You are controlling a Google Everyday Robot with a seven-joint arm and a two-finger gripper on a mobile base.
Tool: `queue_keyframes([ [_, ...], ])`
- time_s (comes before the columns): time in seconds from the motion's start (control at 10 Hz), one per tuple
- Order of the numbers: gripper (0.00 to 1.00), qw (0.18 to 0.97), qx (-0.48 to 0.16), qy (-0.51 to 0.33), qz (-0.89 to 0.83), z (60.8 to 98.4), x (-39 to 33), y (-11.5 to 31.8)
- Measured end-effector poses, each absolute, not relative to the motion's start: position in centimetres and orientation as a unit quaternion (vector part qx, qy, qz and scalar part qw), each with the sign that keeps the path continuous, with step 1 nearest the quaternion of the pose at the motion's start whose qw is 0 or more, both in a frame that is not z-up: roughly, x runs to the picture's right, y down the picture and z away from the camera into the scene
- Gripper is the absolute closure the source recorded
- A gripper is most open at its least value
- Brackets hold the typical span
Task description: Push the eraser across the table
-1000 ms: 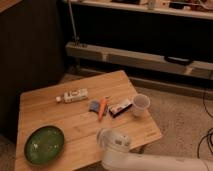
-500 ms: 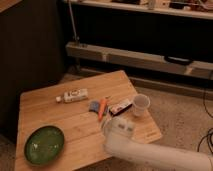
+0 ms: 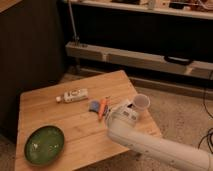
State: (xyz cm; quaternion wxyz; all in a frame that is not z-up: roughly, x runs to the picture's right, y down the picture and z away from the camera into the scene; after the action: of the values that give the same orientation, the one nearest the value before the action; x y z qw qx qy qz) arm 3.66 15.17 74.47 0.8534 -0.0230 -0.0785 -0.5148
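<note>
My gripper [image 3: 123,114] sits low over the right part of the light wooden table [image 3: 65,120]. Its white arm reaches in from the bottom right. It is shut, and I see nothing held in it. The gripper head covers the spot just left of the white cup [image 3: 141,103], where the eraser lies. Only a dark sliver of the eraser [image 3: 126,104] peeks out at the head's far edge. Whether the gripper touches the eraser I cannot tell.
A thin orange stick [image 3: 102,108] and a small blue piece [image 3: 94,105] lie just left of the gripper. A white bottle [image 3: 73,95] lies on its side farther left. A green plate [image 3: 45,145] sits at the near left corner. A dark cabinet and a shelf stand behind the table.
The arm has reached farther over the table, away from the camera, and the gripper head now covers most of the eraser. The other objects have not moved.
</note>
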Motion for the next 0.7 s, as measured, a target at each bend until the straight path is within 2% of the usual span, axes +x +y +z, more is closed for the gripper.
queue_keyframes([
  [0.3,1.0,0.873,-0.025,-0.047,-0.485,75.6,5.7,14.9],
  [0.7,1.0,0.917,-0.007,-0.007,-0.399,78.8,14.8,11.9],
])
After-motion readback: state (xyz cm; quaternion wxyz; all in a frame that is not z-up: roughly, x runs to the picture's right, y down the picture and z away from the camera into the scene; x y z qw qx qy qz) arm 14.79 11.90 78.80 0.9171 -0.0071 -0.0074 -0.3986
